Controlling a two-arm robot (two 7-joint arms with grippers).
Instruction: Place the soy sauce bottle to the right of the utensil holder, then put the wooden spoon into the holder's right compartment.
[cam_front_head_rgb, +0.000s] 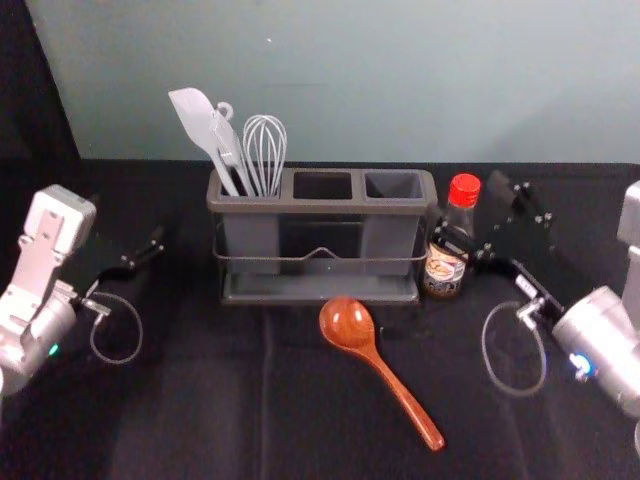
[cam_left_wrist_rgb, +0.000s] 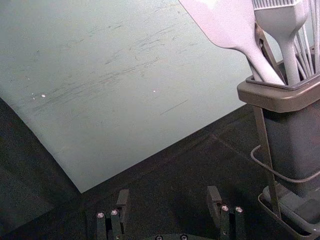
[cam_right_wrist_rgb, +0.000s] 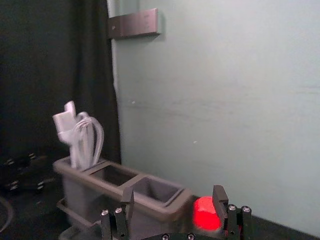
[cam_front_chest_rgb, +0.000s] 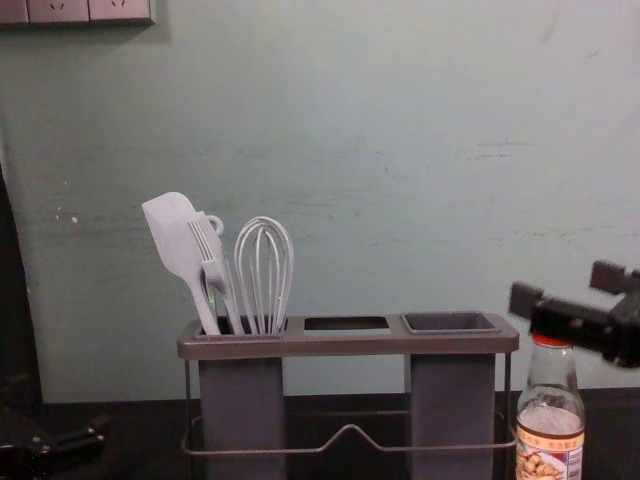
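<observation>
Left arm (cam_front_head_rgb: 36, 290) at the head view's left edge, left gripper (cam_front_head_rgb: 127, 218) pointing forward, fingers parted, right arm (cam_front_head_rgb: 605, 335) entering from the right edge, right gripper (cam_front_head_rgb: 468, 207) angled forward and inward, fingers likewise parted

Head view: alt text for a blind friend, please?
Grey utensil holder with pale spatula and whisk in its left compartment; beside it on the right, a red-capped glass soy sauce bottle; in front, a brown wooden spoon. The robot's right pincer is by the bottle; its left arm is at the left edge.
</observation>
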